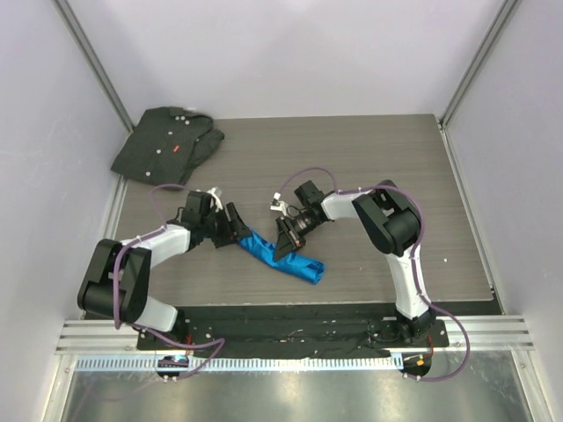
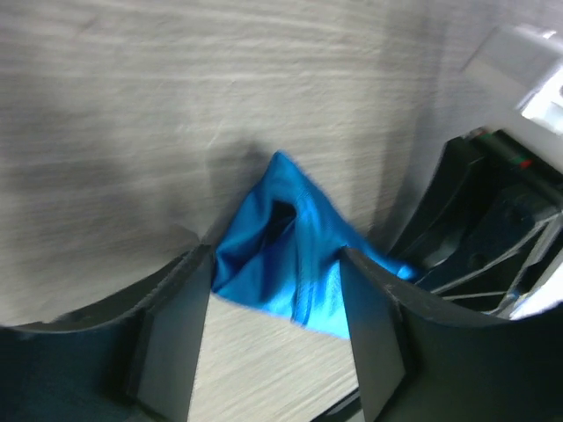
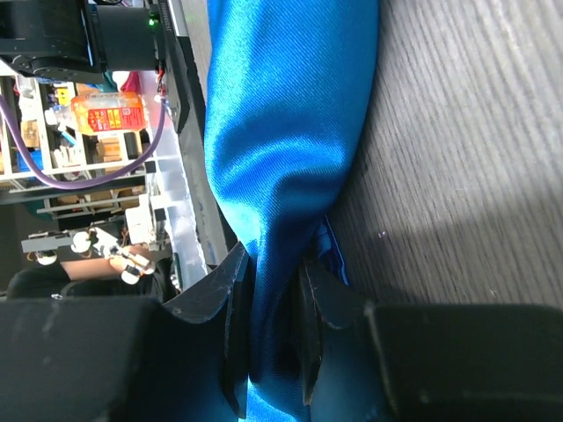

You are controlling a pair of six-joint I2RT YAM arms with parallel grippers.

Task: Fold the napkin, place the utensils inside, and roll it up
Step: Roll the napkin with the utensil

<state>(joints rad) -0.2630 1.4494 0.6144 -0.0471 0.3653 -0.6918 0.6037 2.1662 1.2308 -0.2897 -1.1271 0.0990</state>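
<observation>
Blue, shiny napkin (image 1: 283, 259) is lying bunched into a long roll on the grey wood-grain table (image 1: 396, 176), right between both arms. Right gripper (image 3: 274, 272) is clamped tight on a fold of it, cloth squished between the fingers. Left gripper (image 2: 277, 255) has its jaws spread wide around the other end, fabric touching both fingers (image 2: 176, 334); honestly can't tell if it's squeezing. Dark buttoned shirt (image 1: 167, 145) sits crumpled in the far left corner, well apart.

Quick count: two grippers, a left gripper (image 1: 237, 230) and a right gripper (image 1: 283, 248), one napkin (image 1: 297, 262) between them, one shirt (image 1: 164, 145) way out past the left one.
</observation>
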